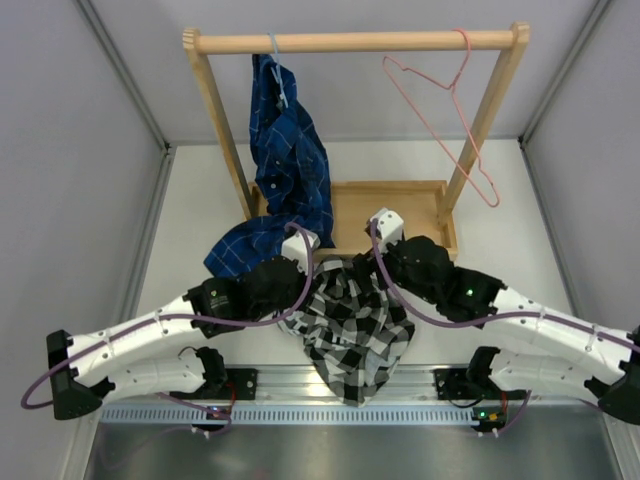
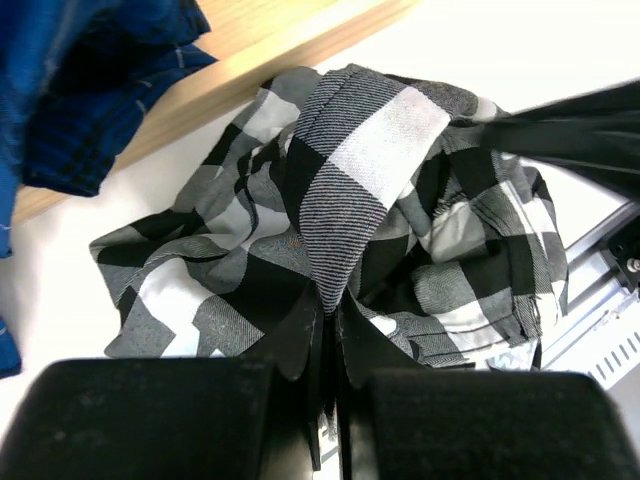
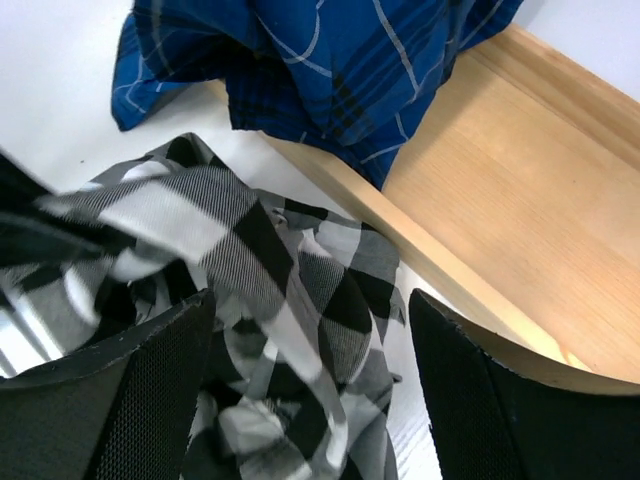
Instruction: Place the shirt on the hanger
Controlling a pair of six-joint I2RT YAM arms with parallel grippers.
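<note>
The black-and-white check shirt (image 1: 352, 320) lies bunched on the table between the two arms, one end draped over the near rail. My left gripper (image 2: 335, 310) is shut on a raised fold of the shirt (image 2: 350, 180) and lifts it. My right gripper (image 3: 310, 320) is open, its fingers (image 3: 150, 380) standing either side of the shirt (image 3: 300, 300) without pinching it. The pink wire hanger (image 1: 445, 110) hangs empty by its hook from the right end of the wooden rail. The shirt's lettering does not show.
A wooden rack (image 1: 355, 42) with a tray base (image 1: 400, 205) stands at the back. A dark blue plaid shirt (image 1: 285, 150) hangs on a pale hanger (image 1: 276, 60) at the rail's left and trails onto the table. Grey walls close in both sides.
</note>
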